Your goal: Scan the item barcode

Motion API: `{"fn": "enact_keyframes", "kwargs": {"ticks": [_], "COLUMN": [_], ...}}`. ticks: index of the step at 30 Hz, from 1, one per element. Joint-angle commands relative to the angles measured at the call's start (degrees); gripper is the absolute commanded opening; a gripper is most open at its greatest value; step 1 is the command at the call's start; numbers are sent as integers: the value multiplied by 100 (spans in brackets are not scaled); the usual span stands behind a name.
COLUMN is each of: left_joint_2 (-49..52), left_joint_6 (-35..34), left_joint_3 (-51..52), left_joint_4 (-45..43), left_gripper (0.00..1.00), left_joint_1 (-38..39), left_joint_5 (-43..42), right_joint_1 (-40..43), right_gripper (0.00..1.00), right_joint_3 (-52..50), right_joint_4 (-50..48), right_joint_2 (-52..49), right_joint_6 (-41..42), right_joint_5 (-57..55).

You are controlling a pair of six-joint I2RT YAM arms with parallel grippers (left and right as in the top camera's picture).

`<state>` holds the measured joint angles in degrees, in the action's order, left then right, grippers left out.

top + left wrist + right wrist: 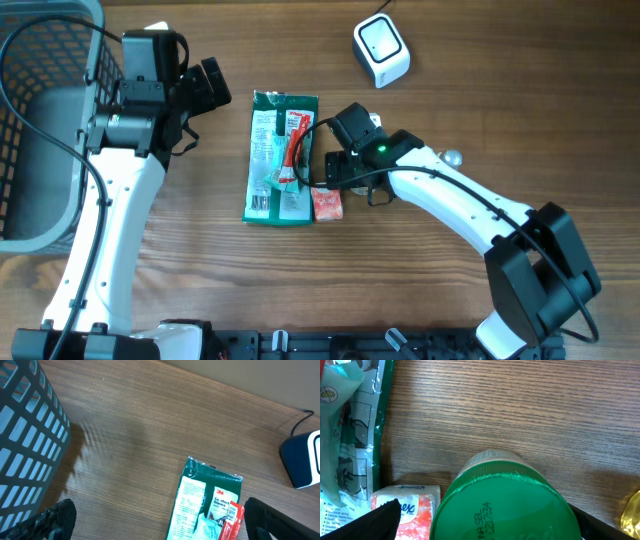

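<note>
Wooden tabletop (420,280) is being crowded: the green-lidded jar (505,505) is being straddled by the spread right gripper (492,522), with the tissue pack (412,502) just beside one jaw — likely to be pinched along. The left gripper (212,88) is being held spread, empty.

Overhead view. The basket (40,120) occupies the left edge of the table (480,100). The glove packet (282,155) lies flat at the centre, its long axis running away from the robot. The tissue pack (327,204) lies against the packet's near right corner. The scanner (381,50) stands on the far side, to the right of the packet and well apart from it. The left gripper (205,90) sits between basket and packet. The right gripper (335,172) sits just right of the packet. Right wrist view: a container (505,505) lies between its fingers, just right of the tissue pack.
</note>
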<state>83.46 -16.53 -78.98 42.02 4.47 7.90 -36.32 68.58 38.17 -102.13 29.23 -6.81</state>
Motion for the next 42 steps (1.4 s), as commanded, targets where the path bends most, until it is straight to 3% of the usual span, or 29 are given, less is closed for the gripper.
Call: {"fn": "enact_keyframes", "kwargs": {"ticks": [1, 16, 28, 35, 38, 40, 42], "left_joint_2": [-15, -15, -15, -15, -15, -15, -15], "left_joint_6": [133, 133, 133, 133, 133, 133, 133], "left_joint_3": [-70, -70, -70, -70, -70, -70, -70], "left_joint_4": [-15, -15, -15, -15, -15, -15, -15], "left_gripper": [100, 100, 100, 100, 100, 100, 100], "left_joint_1": [-20, -20, -20, -20, -20, -20, -20], "left_joint_5": [55, 55, 55, 55, 55, 55, 55], "right_joint_1": [-4, -4, -4, -2, -2, -2, -2], "right_gripper": [98, 77, 72, 73, 84, 100, 100], "right_joint_3": [-57, -57, -57, -24, 94, 249, 468], "right_joint_4": [-39, -42, -42, -37, 79, 223, 424], "right_joint_2": [-87, -87, -87, -79, -37, 39, 179], "right_joint_6": [-79, -225, -227, -299, -400, -409, -525], "right_joint_5": [92, 52, 50, 55, 59, 50, 52]}}
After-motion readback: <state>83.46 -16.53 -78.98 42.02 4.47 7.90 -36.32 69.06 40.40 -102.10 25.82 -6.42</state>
